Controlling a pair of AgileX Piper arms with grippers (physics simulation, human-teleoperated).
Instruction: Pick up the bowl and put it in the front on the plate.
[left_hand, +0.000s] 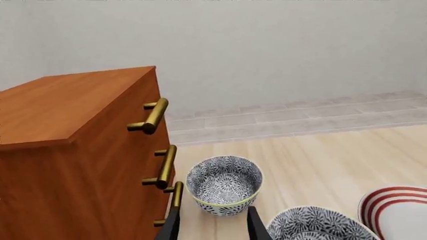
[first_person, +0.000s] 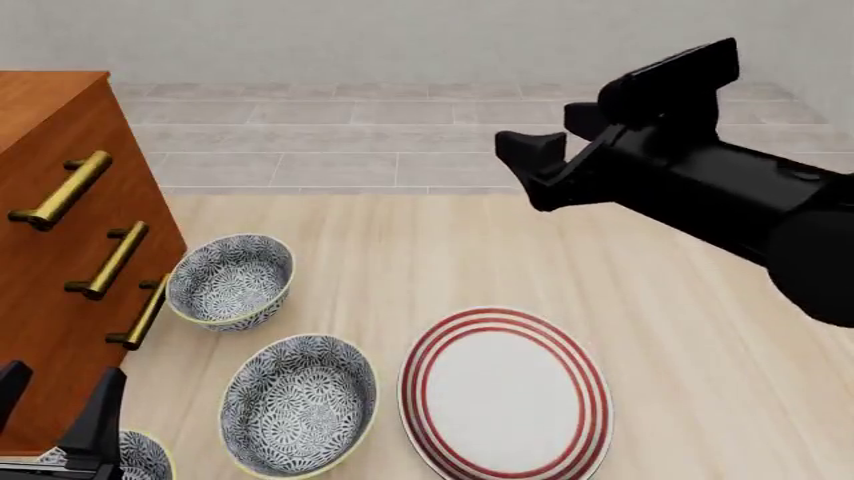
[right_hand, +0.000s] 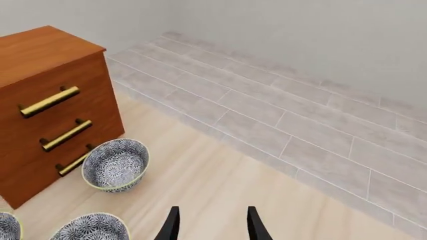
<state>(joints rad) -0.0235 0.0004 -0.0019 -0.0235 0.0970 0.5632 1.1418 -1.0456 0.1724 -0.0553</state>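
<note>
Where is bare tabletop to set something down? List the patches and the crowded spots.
Free: the light wooden tabletop right of the red-ringed white plate, and the strip beyond it up to the grey tiles. Crowded: the left, where three blue-and-white floral bowls line up beside the brown wooden drawer cabinet.

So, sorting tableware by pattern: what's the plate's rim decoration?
Concentric red rings on the white plate, clearest in the front view.

Three bowls, far (first_person: 231, 280), middle (first_person: 299, 404) and near-left (first_person: 127, 458), wear dense blue-and-white floral patterns with pale-yellow rims, the plate (first_person: 505, 394) is white with concentric red rings, and the reddish-brown wooden dresser (first_person: 47, 250) at left has brass handles (first_person: 62, 189).
</note>
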